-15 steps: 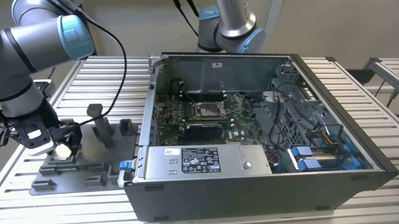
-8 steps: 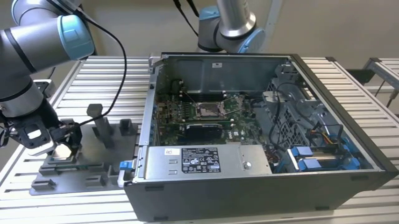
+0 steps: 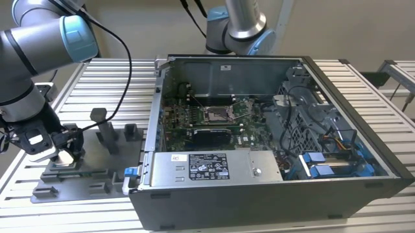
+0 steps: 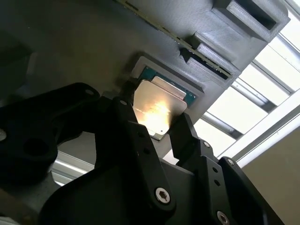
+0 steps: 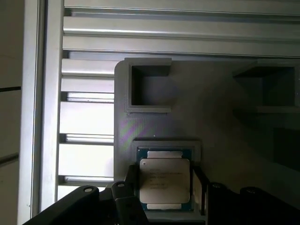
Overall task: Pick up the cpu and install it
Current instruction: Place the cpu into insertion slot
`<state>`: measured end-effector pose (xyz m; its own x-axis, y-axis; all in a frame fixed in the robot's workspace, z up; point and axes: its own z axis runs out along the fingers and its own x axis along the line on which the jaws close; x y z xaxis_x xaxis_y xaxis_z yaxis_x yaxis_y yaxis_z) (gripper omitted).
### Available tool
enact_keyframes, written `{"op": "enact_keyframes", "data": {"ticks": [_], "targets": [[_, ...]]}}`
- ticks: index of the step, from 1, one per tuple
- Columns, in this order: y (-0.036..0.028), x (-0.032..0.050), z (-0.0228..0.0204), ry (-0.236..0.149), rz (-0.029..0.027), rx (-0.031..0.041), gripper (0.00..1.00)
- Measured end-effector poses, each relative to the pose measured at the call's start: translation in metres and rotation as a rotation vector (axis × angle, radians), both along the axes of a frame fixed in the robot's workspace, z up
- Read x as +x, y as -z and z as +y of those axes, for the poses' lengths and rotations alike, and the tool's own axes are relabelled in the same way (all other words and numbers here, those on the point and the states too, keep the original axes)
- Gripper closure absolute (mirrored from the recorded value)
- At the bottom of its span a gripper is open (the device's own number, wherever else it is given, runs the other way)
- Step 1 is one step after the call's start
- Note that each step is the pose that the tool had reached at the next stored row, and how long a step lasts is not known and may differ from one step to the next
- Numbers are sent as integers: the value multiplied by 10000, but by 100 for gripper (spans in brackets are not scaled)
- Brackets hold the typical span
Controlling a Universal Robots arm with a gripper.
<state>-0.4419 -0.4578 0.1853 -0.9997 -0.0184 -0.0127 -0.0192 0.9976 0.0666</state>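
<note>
One cpu (image 5: pixel 164 180) lies flat in its recess of the grey tray (image 3: pixel 97 167), close to the tray edge that is away from the case (image 3: pixel 259 199). The tray stands on the slatted table (image 3: pixel 116 73), just beside the case on the exterior view's left. My gripper (image 3: pixel 63 156) is low over this recess and straddles the chip, and the chip's metal top shows in both wrist views. Whether the pincer presses on the chip or is only around it, I cannot tell. The cpu looks seated in the recess, not lifted.

I judge that the step in hand is the pick. To do it well, I would hold the gripper centred and square to the chip's sides, so that the grip comes on two opposite edges and not on a corner. The chip is thin, so a tilted lift could jam it against the recess wall. The socket (image 3: pixel 216 114) in the case looks empty.
</note>
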Motion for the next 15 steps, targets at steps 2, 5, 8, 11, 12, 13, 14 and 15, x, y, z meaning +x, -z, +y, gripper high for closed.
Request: {"op": "enact_keyframes", "data": {"ticks": [2, 5, 8, 11, 12, 13, 14, 15], "targets": [[-17, 0, 0, 1, 16, -1, 100], [-17, 0, 0, 0, 15, 1, 100], [-18, 0, 0, -2, 16, 1, 100], [-18, 0, 0, -2, 16, 1, 100], [-19, 0, 0, -3, 17, 0, 100], [-35, -1, -1, -3, 21, -3, 100], [-56, -1, -1, -4, 20, -2, 100], [-83, 0, 0, -3, 18, 0, 100]]}}
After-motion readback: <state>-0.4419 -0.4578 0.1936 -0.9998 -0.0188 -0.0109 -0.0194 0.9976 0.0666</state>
